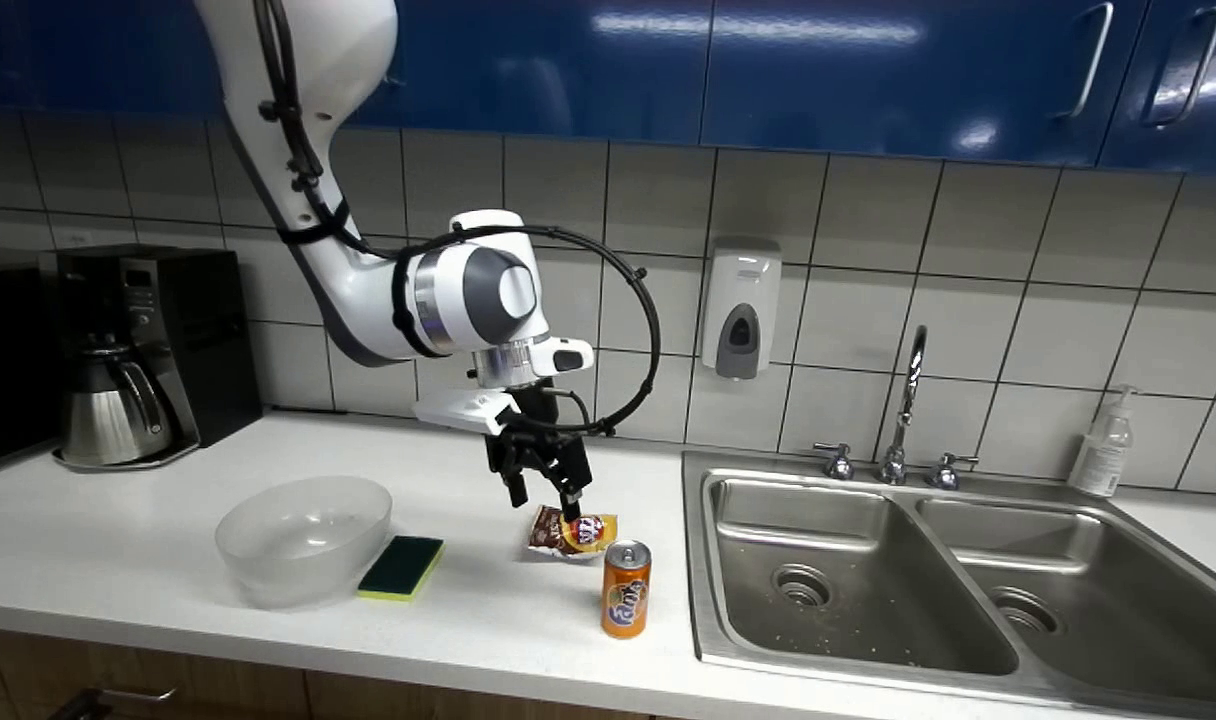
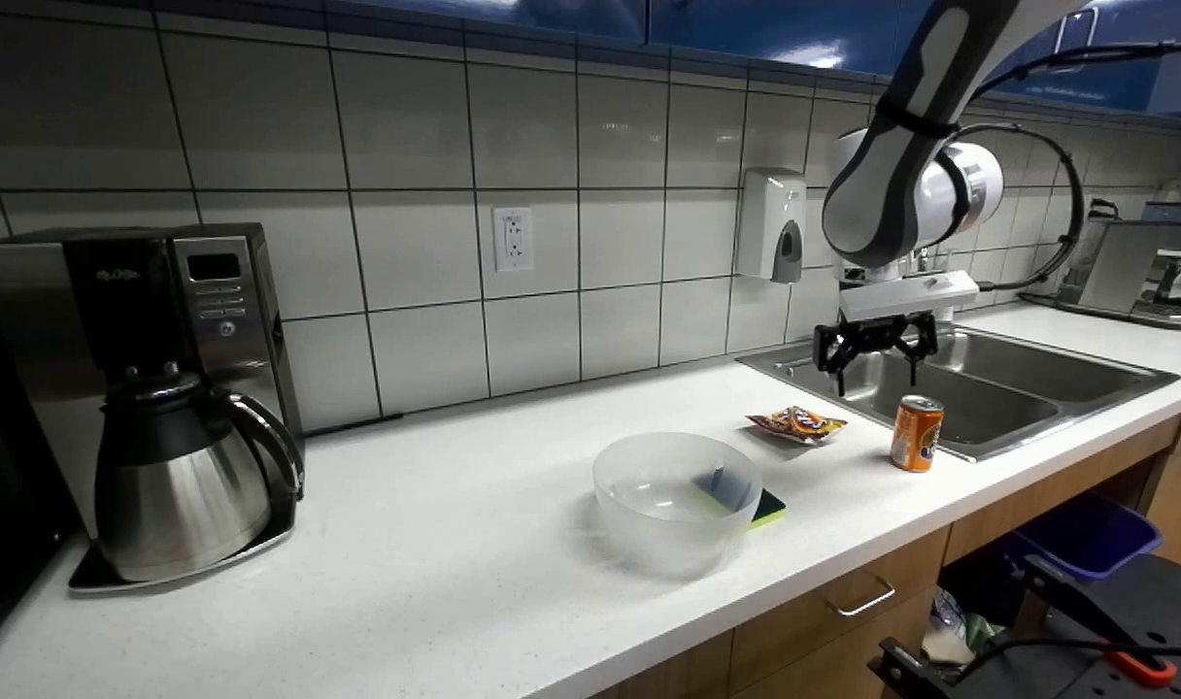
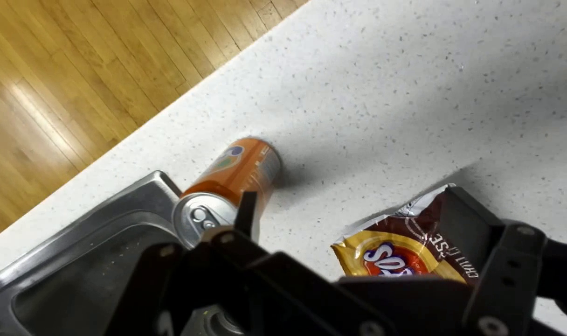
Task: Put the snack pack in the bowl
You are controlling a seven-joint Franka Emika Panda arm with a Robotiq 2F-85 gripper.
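The snack pack, dark brown and yellow-orange, lies flat on the counter near the sink. It shows in both exterior views (image 1: 593, 535) (image 2: 794, 424) and in the wrist view (image 3: 390, 252), partly covered there by the gripper. My gripper (image 1: 545, 503) is open and empty above the counter near the packet, and it also shows in an exterior view (image 2: 877, 382). In the wrist view, its fingers (image 3: 353, 205) stand wide apart; one overlaps the packet's brown end, the other the can. The translucent whitish bowl stands empty in both exterior views (image 1: 288, 575) (image 2: 668, 539), outside the wrist view.
An orange can (image 1: 626, 595) stands upright beside the packet and shows in the wrist view (image 3: 239, 168). A green-and-yellow sponge (image 1: 400, 566) lies against or close to the bowl. A steel sink (image 1: 703, 560) is beyond the packet. A coffee maker (image 2: 192, 466) stands at the far end.
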